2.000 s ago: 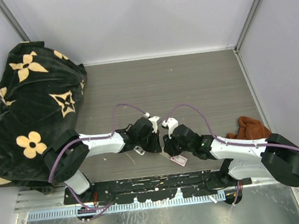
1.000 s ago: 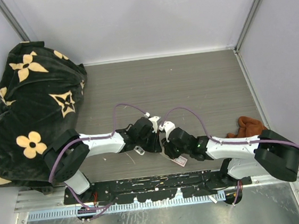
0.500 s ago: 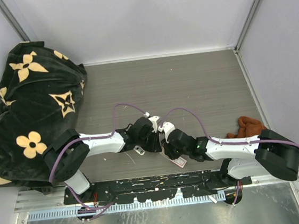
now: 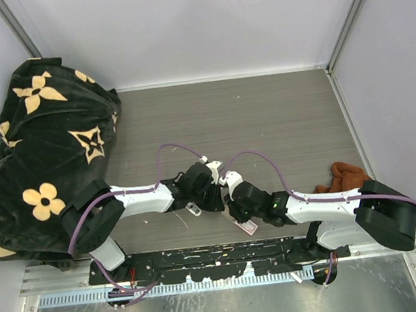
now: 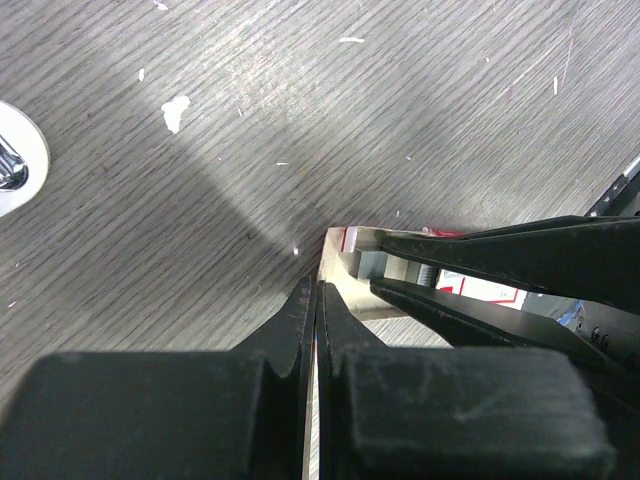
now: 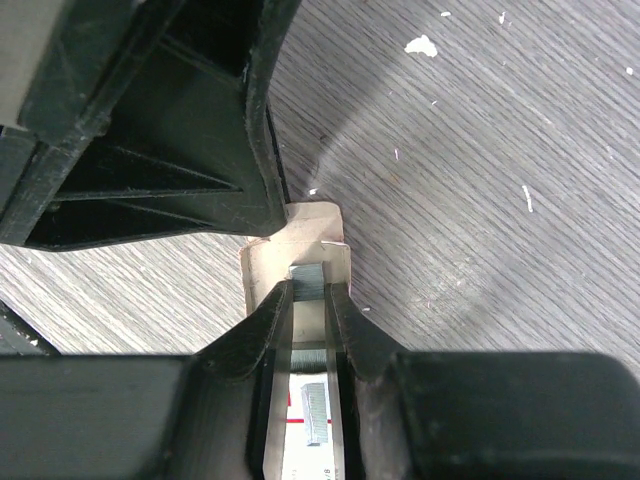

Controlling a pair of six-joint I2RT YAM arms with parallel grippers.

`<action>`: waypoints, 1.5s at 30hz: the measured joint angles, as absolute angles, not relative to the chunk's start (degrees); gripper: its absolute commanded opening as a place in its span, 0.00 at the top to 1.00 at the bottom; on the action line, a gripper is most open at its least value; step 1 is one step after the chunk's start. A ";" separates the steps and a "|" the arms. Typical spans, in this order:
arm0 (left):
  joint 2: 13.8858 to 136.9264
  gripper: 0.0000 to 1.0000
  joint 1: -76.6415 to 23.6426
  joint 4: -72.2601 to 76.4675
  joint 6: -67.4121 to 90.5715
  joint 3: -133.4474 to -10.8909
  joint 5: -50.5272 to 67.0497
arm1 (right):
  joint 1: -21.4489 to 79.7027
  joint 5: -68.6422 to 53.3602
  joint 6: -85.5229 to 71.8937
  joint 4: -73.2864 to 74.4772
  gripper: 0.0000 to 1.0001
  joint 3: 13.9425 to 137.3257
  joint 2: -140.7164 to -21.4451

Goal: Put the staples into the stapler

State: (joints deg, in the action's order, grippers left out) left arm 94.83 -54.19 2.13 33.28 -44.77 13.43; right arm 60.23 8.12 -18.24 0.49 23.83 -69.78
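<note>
My right gripper (image 6: 310, 297) pinched the staple strip (image 6: 311, 278) lying in the staple box (image 6: 300, 232). My left gripper (image 5: 312, 295), tips together, nipped the box's tray edge just ahead. Overhead, both wrists hid all this, with only the box's label end showing. A brown cloth (image 4: 348, 178) lay well off to the right gripper's right.
</note>
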 measured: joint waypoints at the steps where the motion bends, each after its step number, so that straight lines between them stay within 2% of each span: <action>1: 94.83 1.00 -54.19 2.11 33.28 -44.77 13.43 | 60.27 8.21 -18.28 0.49 0.79 23.83 -69.76; 4: 94.80 0.98 -54.17 2.11 33.28 -44.80 13.41 | 60.27 8.29 -18.35 0.54 0.81 23.83 -69.54; 6: 94.80 0.75 -54.13 2.07 33.30 -44.97 13.32 | 60.27 8.34 -18.37 0.62 0.82 23.83 -68.82; 9: 94.70 0.60 -53.87 1.85 32.95 -45.74 13.15 | 60.27 8.34 -18.44 0.78 0.82 23.83 -66.98; 11: 94.08 0.54 -53.49 1.63 32.95 -46.22 12.99 | 60.27 8.34 -18.52 0.99 0.82 23.83 -65.39; 15: 90.28 0.49 -51.88 0.34 32.60 -46.89 12.60 | 60.01 8.32 -18.52 2.26 0.82 23.99 -62.63; 18: 86.30 0.39 -50.35 -1.23 32.14 -46.94 11.68 | 59.44 8.29 -18.50 3.53 0.82 24.49 -61.01; 21: 82.98 0.38 -48.45 -3.07 32.47 -46.94 10.37 | 58.94 8.32 -18.50 4.62 0.82 25.43 -60.23; 26: 80.49 0.30 -43.72 -5.19 34.68 -46.76 8.78 | 58.48 8.32 -18.52 5.45 0.82 26.48 -60.23; 45: 80.36 0.29 -39.24 -8.03 37.85 -45.08 7.03 | 58.37 8.49 -18.57 5.72 0.82 26.92 -60.64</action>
